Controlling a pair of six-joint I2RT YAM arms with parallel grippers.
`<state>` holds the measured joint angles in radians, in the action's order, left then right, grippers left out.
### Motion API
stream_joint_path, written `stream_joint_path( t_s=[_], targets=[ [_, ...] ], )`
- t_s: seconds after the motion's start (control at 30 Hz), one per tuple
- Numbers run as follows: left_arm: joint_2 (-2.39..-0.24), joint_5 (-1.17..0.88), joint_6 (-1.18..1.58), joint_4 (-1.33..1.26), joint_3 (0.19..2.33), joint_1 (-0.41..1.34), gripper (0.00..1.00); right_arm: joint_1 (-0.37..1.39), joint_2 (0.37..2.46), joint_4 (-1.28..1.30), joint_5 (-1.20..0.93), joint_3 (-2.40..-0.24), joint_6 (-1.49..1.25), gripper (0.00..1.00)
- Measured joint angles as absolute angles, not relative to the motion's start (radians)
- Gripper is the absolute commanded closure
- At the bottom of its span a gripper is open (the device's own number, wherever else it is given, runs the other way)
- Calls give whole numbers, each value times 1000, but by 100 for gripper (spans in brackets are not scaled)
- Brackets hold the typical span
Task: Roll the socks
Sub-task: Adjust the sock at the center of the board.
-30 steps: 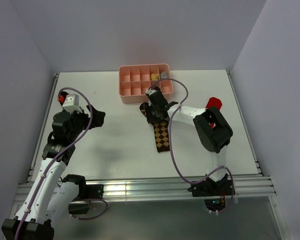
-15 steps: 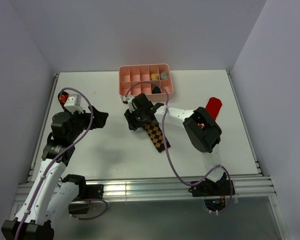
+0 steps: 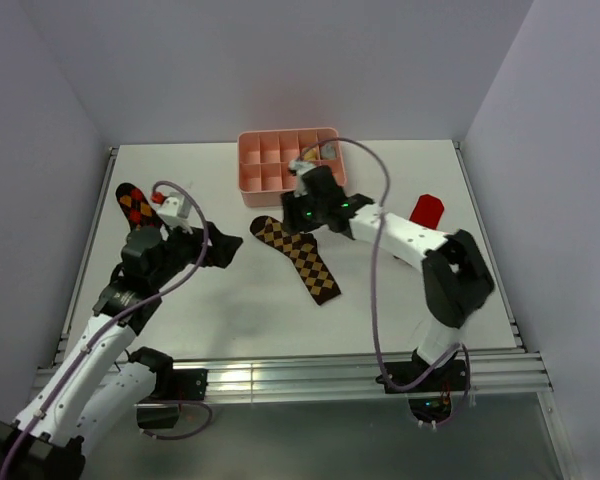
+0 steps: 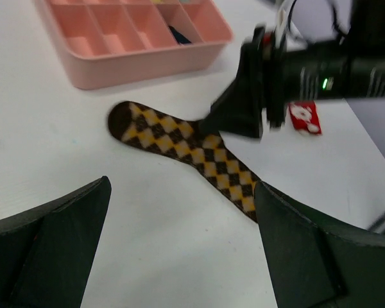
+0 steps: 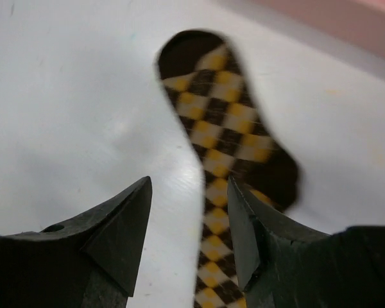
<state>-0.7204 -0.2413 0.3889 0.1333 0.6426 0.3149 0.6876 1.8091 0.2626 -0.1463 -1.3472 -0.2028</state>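
1. A second ago the right gripper (image 5: 188,186) sat on the upper end of the tan argyle sock (image 4: 179,142). It has since drawn that end leftward, and the sock now lies flat with its rounded toe spread out to the left.
2. The right gripper has come up off the sock and is partly open, with nothing held between its fingers.
3. The left arm has swung in toward the middle of the table (image 3: 420,290). That uncovers the red-orange argyle sock (image 3: 132,205), which lies behind the left gripper and well apart from it.
4. The left gripper (image 4: 183,186) is spread fully wide and empty, as it was before.
5. In the right wrist view the tan sock lies below the fingers. Its toe is out ahead of the fingertips, its leg runs back through the gap, and its heel bulges toward the right-hand finger (image 5: 244,218).
6. From the left fingers the tan sock lies ahead, across the gap and not touching.
7. The red sock (image 3: 427,210) stays where it was, off to the right gripper's far side.
8. The pink tray (image 3: 265,197) stands just beyond the right gripper.
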Motion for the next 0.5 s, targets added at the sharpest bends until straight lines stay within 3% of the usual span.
stream_joint_path(
  t_s=[0.2,0.3,0.5],
  targets=[
    [-899,-83,382,117,702,628,5,444,1477,255,-86,-1051,-325,37],
    [-1065,54,360,88,752,820,10,406,1351,265,-59,-933,-364,36],
    [-1438,241,248,-14,856,1065,27,364,1128,271,-38,-768,-448,36]
  ],
)
